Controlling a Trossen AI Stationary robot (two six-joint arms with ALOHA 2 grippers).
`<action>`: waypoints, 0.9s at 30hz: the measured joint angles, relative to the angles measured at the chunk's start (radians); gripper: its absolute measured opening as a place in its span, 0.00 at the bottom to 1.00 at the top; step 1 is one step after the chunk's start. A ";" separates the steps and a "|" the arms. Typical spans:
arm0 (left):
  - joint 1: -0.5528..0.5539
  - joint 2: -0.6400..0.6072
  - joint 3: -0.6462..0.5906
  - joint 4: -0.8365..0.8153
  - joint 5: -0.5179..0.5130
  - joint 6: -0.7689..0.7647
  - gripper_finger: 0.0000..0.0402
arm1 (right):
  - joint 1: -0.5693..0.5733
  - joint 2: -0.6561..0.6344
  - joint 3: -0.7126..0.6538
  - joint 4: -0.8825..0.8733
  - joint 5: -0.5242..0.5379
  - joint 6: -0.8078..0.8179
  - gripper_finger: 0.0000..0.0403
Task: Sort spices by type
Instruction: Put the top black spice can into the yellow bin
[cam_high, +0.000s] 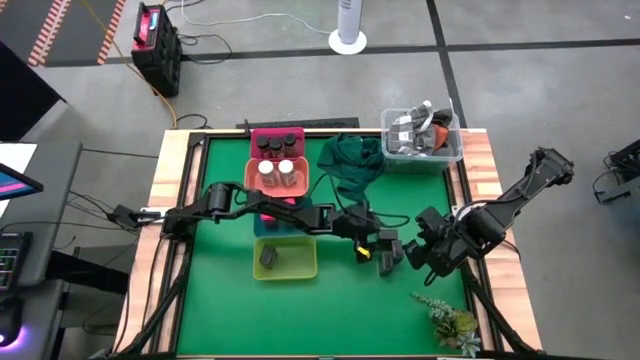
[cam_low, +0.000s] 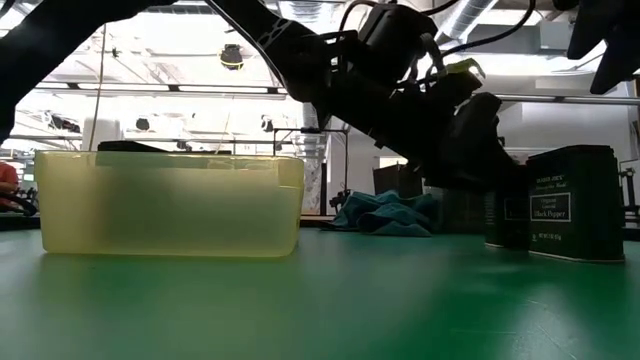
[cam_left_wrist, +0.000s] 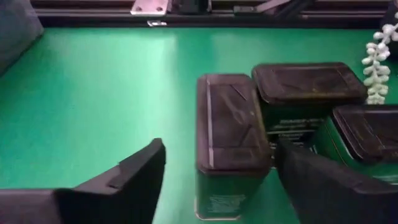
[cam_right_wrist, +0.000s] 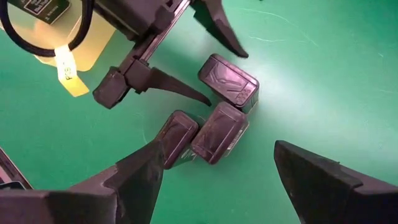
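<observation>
Three dark grey rectangular boxes (cam_right_wrist: 217, 130) stand upright together on the green mat, right of centre (cam_high: 395, 250). My left gripper (cam_left_wrist: 219, 146) reaches in from the table's left, low and open, with one box (cam_left_wrist: 230, 130) between its fingers. My right gripper (cam_right_wrist: 219, 149) hangs open above the boxes, toward the table's right side (cam_high: 435, 255). One more dark box lies in the yellow tray (cam_high: 285, 258). Dark round jars sit in the pink-red tray (cam_high: 278, 140), and white-capped jars in the orange tray (cam_high: 278, 175). My left gripper straddles the box level from the table's left, one finger on each long side. One finger (cam_left_wrist: 298, 168) stands close against the box's side, between it and the other two boxes; whether it touches, I cannot tell. The other finger (cam_left_wrist: 140, 168) is clearly apart.
A teal tray (cam_high: 270, 225) lies under my left arm. A crumpled green cloth (cam_high: 350, 160) and a clear bin of packets (cam_high: 420, 135) sit at the far right. A plant sprig (cam_high: 450, 320) lies at the near right corner. The bare mat extends in front of the boxes.
</observation>
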 joint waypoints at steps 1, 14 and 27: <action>0.000 0.000 0.000 -0.001 0.001 -0.006 0.67 | 0.000 0.000 0.000 0.000 0.000 0.000 0.81; 0.011 -0.007 0.000 0.008 0.003 -0.166 0.30 | 0.000 0.000 0.000 -0.001 0.018 -0.004 0.81; 0.090 -0.254 0.000 -0.383 -0.040 -0.107 0.31 | 0.000 0.000 0.000 -0.076 0.035 -0.030 0.81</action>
